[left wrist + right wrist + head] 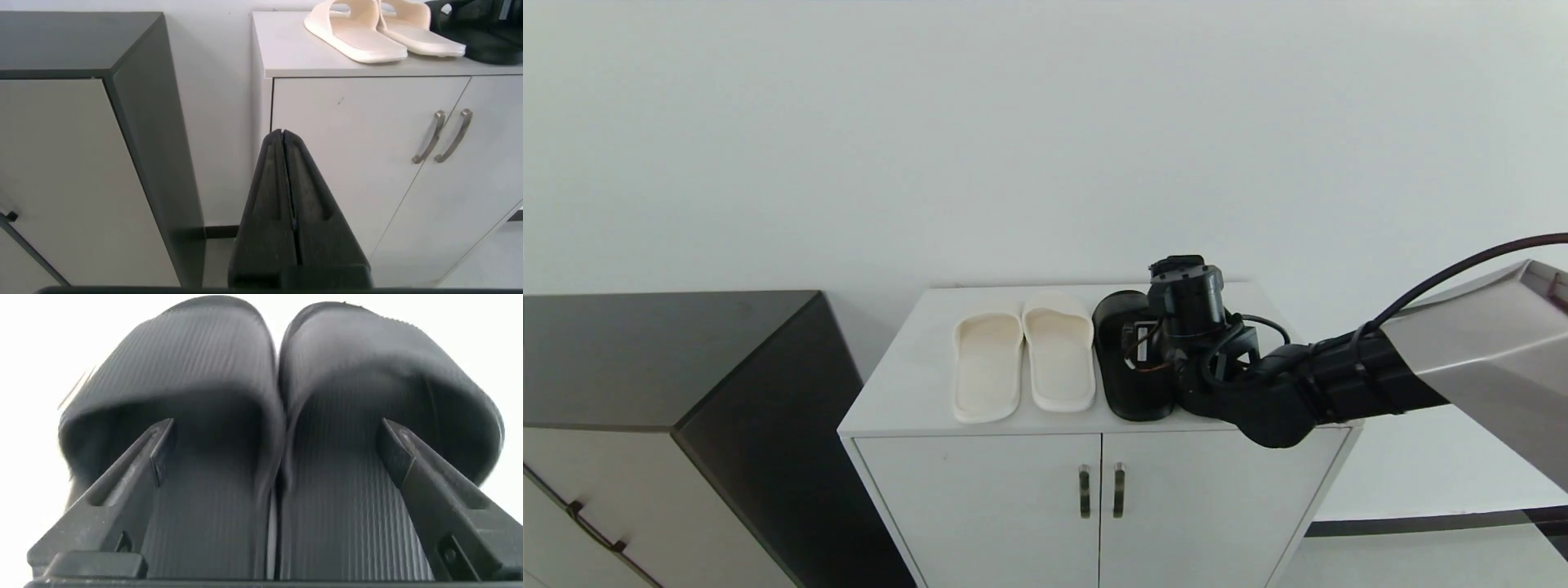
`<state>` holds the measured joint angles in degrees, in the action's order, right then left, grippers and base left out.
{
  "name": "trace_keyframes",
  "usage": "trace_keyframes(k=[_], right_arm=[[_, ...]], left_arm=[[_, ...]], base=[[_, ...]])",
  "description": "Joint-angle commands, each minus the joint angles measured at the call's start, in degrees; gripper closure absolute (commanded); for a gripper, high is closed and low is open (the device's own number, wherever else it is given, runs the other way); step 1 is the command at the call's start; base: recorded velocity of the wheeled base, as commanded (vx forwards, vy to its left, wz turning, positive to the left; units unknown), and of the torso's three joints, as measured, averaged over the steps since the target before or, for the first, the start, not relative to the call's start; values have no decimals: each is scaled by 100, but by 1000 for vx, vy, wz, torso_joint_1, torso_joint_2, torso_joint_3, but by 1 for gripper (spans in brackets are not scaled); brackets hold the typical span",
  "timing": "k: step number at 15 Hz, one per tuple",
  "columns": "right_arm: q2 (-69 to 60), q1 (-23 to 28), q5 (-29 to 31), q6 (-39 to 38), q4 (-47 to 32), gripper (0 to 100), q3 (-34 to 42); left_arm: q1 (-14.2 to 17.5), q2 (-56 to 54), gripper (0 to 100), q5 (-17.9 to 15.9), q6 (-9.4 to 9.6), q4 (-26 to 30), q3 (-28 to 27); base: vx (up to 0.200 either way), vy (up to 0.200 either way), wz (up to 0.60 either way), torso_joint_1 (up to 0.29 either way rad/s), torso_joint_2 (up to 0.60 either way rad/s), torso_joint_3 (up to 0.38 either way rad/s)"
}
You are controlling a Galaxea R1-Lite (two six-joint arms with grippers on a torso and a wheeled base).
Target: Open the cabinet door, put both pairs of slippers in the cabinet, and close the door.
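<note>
Right gripper (275, 429) stands wide apart, one finger above each footbed of the black slippers (1115, 384), which lie side by side right of centre on the cabinet (898, 392) top. They look light and rubbery, likely bendy; pinching the two touching inner strap walls together seems surest.

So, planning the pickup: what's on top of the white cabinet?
Cream slippers beside black slippers, the right end effector at the black pair; its arm covers one black slipper.

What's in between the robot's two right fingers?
The touching inner sides of the black slippers. The right wrist view shows the right gripper open, one tip reaching into each slipper.
</note>
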<state>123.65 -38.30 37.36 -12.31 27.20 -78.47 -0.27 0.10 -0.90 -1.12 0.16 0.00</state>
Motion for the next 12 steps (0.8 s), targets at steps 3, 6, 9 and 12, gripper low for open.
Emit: trace_keyframes(k=[3, 6, 9, 12], right_arm=[[265, 104, -19, 185, 14, 0, -344], [335, 156, -19, 264, 22, 100, -415], [362, 165, -10, 264, 31, 100, -406], [256, 156, 25, 264, 40, 100, -300]], left_arm=[[0, -1, 100, 2, -2, 2, 0], [0, -1, 100, -6, -2, 2, 0], [0, -1, 100, 2, -11, 2, 0], [0, -1, 100, 2, -20, 2, 0]], base=[[0, 0, 0, 0, 0, 0], [0, 0, 0, 0, 0, 0], [0, 0, 0, 0, 0, 0], [0, 0, 0, 0, 0, 0]])
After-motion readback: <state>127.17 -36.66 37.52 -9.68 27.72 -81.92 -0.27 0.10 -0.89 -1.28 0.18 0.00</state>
